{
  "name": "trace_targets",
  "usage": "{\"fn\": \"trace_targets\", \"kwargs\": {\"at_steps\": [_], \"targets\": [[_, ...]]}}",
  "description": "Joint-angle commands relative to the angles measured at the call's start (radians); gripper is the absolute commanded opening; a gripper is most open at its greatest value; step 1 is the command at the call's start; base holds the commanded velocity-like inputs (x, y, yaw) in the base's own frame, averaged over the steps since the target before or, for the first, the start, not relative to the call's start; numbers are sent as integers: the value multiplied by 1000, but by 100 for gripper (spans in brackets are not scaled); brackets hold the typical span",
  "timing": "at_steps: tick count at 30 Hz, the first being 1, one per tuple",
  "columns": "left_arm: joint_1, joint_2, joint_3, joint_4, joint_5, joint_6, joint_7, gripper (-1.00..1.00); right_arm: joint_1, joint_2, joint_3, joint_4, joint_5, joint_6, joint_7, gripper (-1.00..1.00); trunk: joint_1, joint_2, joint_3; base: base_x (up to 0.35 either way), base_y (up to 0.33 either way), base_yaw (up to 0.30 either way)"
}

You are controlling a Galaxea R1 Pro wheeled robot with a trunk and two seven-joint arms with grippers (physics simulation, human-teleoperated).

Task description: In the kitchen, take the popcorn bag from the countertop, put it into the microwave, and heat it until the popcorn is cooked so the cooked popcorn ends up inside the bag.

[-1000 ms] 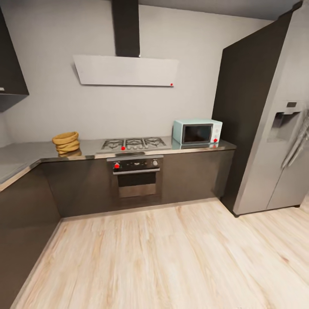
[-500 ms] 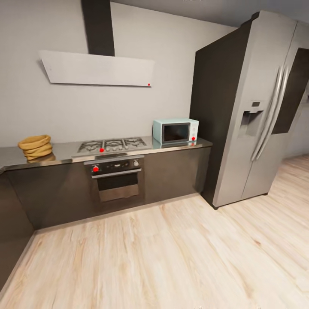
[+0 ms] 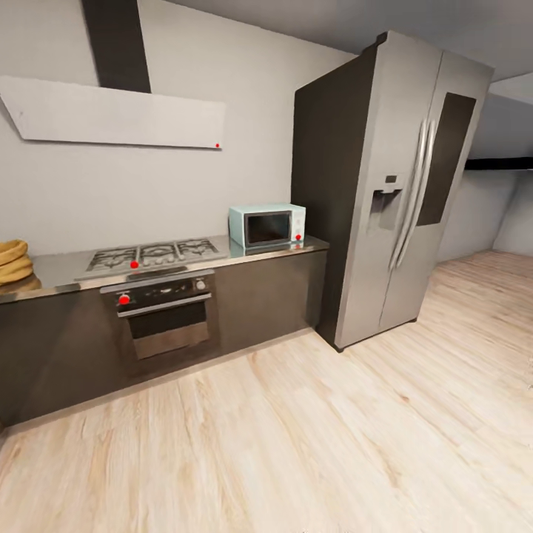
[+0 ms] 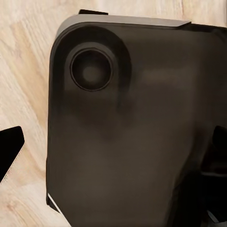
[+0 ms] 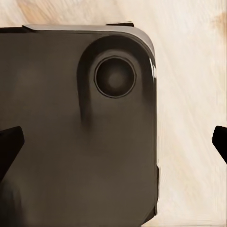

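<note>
At the far left edge of the head view, the popcorn bag (image 3: 10,260) sits on the countertop (image 3: 59,268), partly cut off by the frame. Right of it is the gas hob (image 3: 152,255), with a black oven (image 3: 164,313) built into the dark cabinets below. A white hood (image 3: 111,115) hangs on the wall above. Further right along the countertop stands the mint-blue microwave (image 3: 267,226), its dark door shut and a small red light at its lower right corner. The bag and the microwave are well apart, with the hob between them. Just right of the microwave is a tall grey fridge (image 3: 392,185). Pale wooden floor (image 3: 311,429) covers the near part of the room. In the left wrist view, a dark rounded base (image 4: 132,132) of the robot sits over that floor, with black fingertips (image 4: 9,146) poking in at the two sides, spread wide apart. The right wrist view is much the same: dark base (image 5: 75,132), black fingertips (image 5: 8,144) at both sides, wide apart, holding nothing.
</note>
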Motion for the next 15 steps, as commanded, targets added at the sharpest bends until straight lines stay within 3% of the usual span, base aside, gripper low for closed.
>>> {"fn": "trace_targets", "kwargs": {"at_steps": [1,15], "targets": [[0,0,1,0,10,-3,1,100,-1,-1,0,1,-7,-6,1,100,0,0,-1,0,0,-298],[0,0,1,0,10,-3,1,100,-1,0,0,2,-9,-7,1,100,0,0,-1,0,0,-298]]}}
